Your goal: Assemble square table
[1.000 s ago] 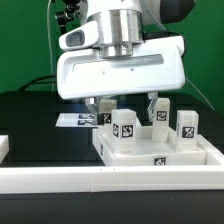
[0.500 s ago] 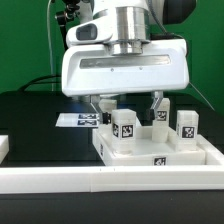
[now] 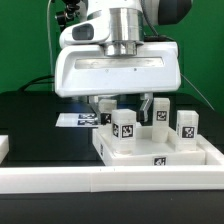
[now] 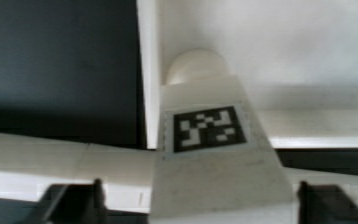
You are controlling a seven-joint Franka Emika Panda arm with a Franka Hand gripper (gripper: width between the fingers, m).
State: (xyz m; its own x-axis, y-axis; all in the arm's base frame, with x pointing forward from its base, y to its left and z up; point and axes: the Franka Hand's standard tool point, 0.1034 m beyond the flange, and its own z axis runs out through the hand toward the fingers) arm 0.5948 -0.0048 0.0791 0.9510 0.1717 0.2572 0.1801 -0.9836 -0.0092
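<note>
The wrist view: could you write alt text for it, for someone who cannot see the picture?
A white table leg with a black-and-white tag fills the middle of the picture, seen from close above. The two dark fingers of the end effector stand on either side of it. Behind lie a white surface and a black table.

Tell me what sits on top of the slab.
On the slab, the exterior view shows three tagged legs upright. The gripper straddles the front left one. Its body is above the slab.
</note>
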